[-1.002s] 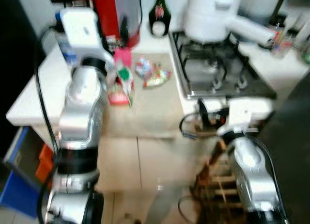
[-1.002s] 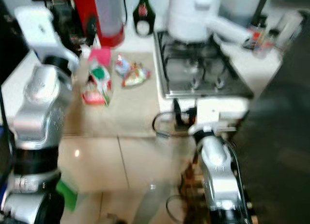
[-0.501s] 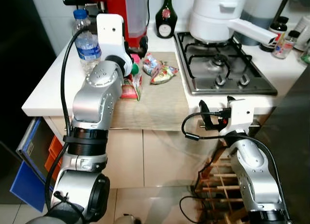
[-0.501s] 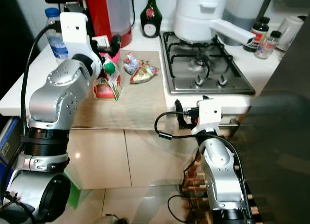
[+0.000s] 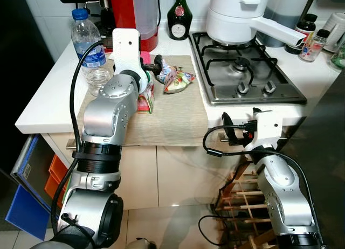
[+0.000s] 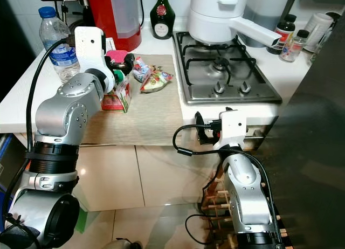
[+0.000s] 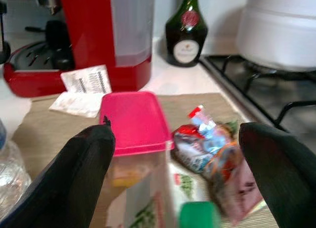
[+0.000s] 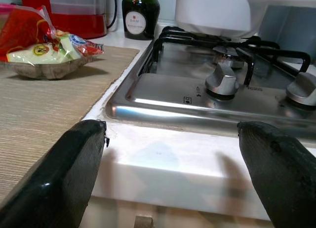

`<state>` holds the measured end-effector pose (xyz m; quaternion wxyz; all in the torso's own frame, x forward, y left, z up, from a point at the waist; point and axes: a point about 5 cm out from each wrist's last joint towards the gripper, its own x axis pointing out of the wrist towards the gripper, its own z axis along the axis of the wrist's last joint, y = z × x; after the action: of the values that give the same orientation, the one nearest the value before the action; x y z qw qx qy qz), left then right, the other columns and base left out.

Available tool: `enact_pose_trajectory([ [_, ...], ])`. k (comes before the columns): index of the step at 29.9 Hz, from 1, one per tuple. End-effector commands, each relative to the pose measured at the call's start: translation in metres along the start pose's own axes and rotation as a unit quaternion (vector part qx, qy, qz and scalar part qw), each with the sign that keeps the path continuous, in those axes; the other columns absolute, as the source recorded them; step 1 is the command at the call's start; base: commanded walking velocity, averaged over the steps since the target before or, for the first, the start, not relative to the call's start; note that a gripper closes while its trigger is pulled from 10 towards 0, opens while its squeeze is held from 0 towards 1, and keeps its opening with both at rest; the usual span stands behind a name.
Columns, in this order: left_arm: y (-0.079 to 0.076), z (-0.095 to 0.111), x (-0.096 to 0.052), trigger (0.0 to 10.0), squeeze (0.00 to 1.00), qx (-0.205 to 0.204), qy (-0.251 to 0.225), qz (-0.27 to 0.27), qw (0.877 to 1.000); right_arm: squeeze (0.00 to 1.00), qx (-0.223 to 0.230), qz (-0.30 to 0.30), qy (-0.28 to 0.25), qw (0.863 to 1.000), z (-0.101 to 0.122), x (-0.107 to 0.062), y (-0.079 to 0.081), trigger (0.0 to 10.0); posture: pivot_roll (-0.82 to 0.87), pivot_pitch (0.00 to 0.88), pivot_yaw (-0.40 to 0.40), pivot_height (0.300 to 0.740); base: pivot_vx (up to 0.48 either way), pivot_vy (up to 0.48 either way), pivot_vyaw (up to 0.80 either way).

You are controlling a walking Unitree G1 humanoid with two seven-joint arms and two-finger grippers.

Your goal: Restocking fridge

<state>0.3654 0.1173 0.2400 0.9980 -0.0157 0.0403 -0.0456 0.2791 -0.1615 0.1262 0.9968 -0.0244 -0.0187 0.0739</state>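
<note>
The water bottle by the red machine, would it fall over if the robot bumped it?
Probably yes. The water bottle is tall and narrow, so a nudge near its blue cap could tip it. It looks only partly full, so likely light, and its clear plastic may dent when squeezed.

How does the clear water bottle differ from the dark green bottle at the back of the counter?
The water bottle is clear plastic with a blue cap and blue label; the dark green bottle is dark glass with a red-and-white label. The water bottle stands near the counter's left side beside the left pincer; the dark green bottle stands at the back, between the red coffee machine and the stove. Both stand upright on the white counter.
</note>
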Motion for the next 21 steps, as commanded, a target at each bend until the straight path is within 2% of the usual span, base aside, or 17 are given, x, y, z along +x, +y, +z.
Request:
enact_pose_trajectory([
  [1,0.003,-0.007,0.000,10.0,0.00,0.006,0.018,0.012,1.000,0.00,0.001,0.003,-0.002,1.000,0.003,0.001,0.000,10.0,-0.04,0.000,0.007,0.740,0.000,0.000,0.00],
  [16,-0.004,-0.024,-0.002,10.0,0.00,-0.026,0.062,-0.016,0.998,0.00,0.004,0.007,0.004,1.000,0.001,0.004,0.001,10.0,-0.03,0.000,0.002,0.740,0.000,0.000,0.00],
  [17,-0.004,-0.027,-0.003,0.5,0.00,-0.024,0.063,-0.014,0.998,0.00,0.004,0.008,0.003,1.000,0.001,0.005,0.001,10.0,-0.03,0.000,0.002,0.740,0.000,0.000,0.00],
  [19,-0.004,-0.027,-0.003,0.5,0.00,-0.024,0.063,-0.014,0.998,0.00,0.004,0.008,0.003,1.000,0.001,0.005,0.001,10.0,-0.03,0.000,0.002,0.740,0.000,0.000,0.00],
  [20,-0.004,-0.029,-0.002,0.0,0.00,-0.023,0.063,-0.014,0.998,0.00,0.003,0.009,0.002,1.000,0.002,0.006,0.001,10.0,-0.03,0.000,-0.001,0.740,0.000,0.000,0.00],
  [21,-0.004,-0.029,-0.002,0.0,0.00,-0.023,0.063,-0.014,0.998,0.00,0.003,0.009,0.002,1.000,0.002,0.006,0.001,10.0,-0.03,0.000,-0.001,0.740,0.000,0.000,0.00],
])
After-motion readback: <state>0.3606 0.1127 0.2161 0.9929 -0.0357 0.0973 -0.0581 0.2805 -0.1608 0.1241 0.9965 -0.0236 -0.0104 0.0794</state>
